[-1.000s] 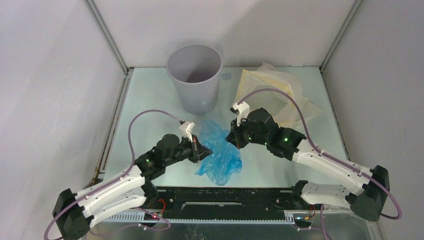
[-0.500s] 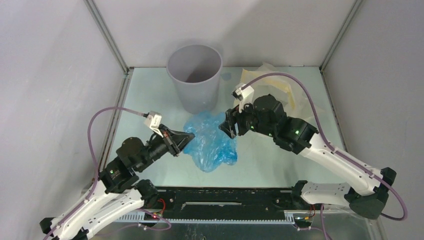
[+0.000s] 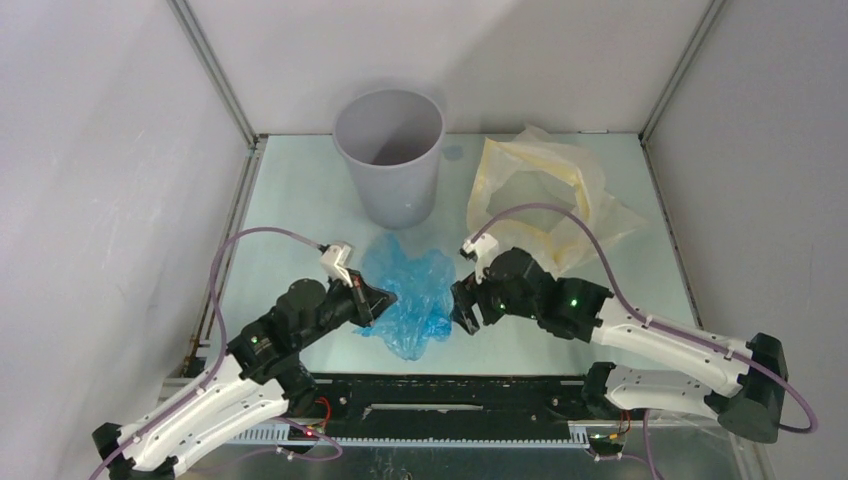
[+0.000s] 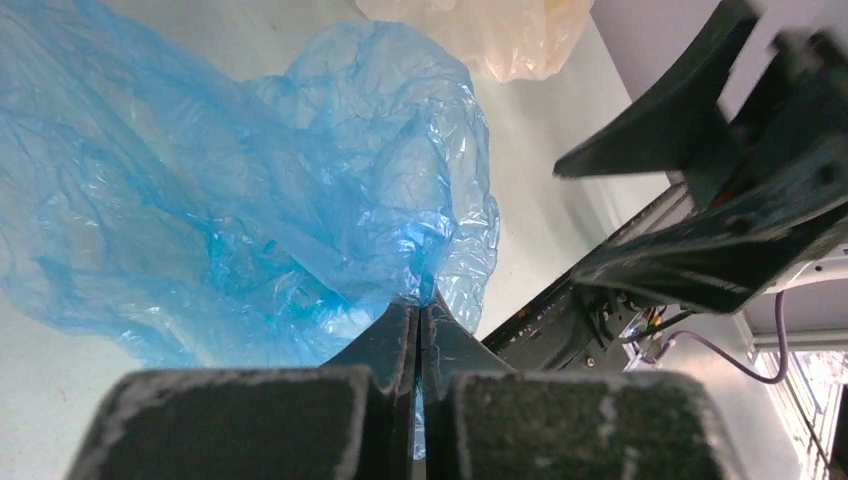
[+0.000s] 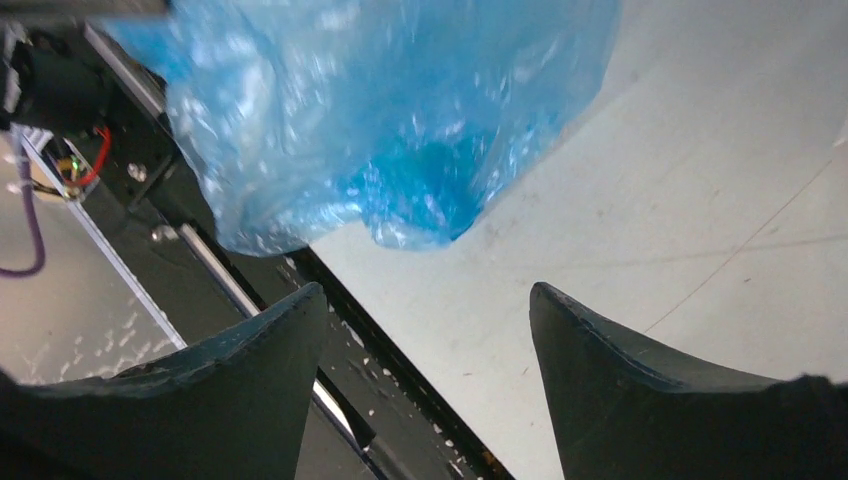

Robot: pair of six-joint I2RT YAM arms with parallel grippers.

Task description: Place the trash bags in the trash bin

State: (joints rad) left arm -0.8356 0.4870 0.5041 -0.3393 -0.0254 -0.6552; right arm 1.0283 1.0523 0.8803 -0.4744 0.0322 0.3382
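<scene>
Just let go with right gripper [image 3: 462, 305]: jaws wide, nothing between. Still clenched on edge of blue bag [image 3: 410, 290] with left gripper [image 3: 383, 298]. Bag hanging above bench [image 3: 300, 200], just in front of trash bin [image 3: 395, 190], not yet in. Probably regrasp needed before lift over rim.

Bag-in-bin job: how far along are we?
Done: nothing yet; no blue shows inside the round pale grey-lavender plastic bin. In hand: the left gripper is shut on an edge of the crinkly translucent blue plastic bag, which hangs in front of the bin; the right gripper is open beside it, holding nothing. Left: carry the bag over the rim and release it inside.
</scene>
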